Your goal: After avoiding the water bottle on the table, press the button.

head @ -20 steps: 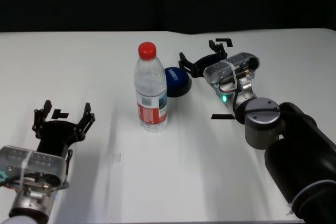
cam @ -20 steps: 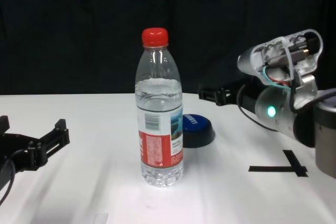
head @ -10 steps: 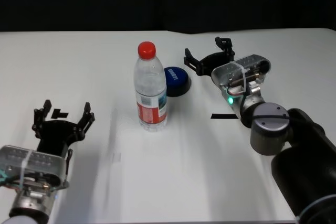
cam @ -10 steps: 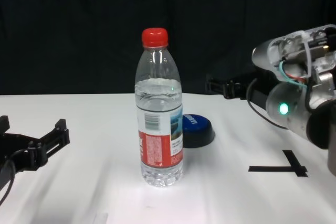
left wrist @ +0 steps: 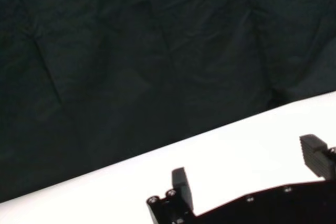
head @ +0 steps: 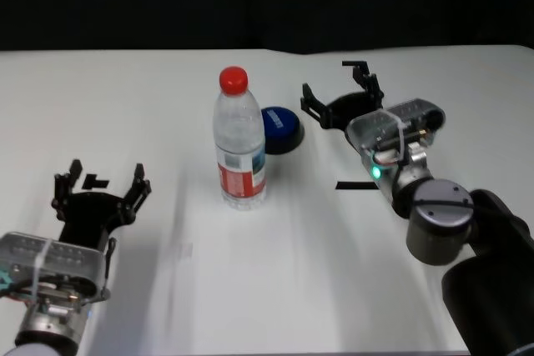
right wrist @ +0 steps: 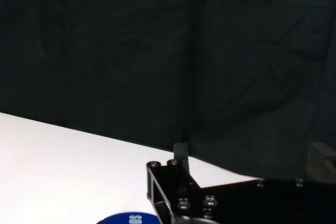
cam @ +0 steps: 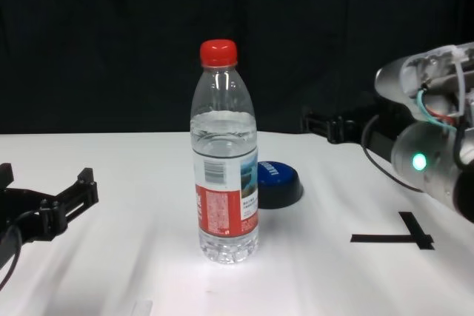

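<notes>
One water bottle (head: pixel 239 149), one button (head: pixel 279 127) on table (head: pixel 275 264). Right gripper (head: pixel 342 96) jaws wide, left gripper (head: pixel 100 188) same.

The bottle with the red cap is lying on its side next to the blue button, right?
Not quite. The water bottle stands upright on the table, red cap on top; the chest view shows this plainly. The rest is right: it is next to the blue button.
</notes>
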Tool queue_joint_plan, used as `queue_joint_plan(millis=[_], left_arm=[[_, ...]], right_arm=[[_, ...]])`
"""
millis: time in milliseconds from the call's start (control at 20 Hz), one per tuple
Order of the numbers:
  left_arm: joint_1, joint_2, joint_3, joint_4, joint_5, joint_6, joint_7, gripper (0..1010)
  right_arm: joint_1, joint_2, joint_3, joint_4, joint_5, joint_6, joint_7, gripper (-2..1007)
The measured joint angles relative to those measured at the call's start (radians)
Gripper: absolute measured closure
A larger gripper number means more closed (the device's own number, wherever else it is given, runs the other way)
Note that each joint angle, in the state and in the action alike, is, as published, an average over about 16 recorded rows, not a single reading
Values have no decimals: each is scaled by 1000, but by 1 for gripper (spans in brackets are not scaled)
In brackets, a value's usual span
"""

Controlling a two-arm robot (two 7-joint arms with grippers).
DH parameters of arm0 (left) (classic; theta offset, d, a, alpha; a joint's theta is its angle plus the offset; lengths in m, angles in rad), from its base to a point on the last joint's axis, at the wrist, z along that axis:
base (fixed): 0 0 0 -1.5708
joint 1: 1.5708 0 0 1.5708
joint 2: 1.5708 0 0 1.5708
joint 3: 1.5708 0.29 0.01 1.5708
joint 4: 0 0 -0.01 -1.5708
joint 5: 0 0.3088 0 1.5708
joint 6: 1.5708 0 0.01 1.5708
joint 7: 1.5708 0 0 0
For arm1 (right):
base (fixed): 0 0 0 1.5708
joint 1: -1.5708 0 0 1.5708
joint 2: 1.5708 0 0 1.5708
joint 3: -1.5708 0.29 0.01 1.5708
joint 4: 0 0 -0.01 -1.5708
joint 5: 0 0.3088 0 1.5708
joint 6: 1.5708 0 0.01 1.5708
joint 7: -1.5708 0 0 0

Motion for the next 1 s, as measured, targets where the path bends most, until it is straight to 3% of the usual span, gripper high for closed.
queue_joint_plan(millis=[1000], left_arm=[[0, 0, 0, 0, 0, 0, 0, 7]], right_arm=[[-155, 25, 23, -208, 24, 58, -2, 2]])
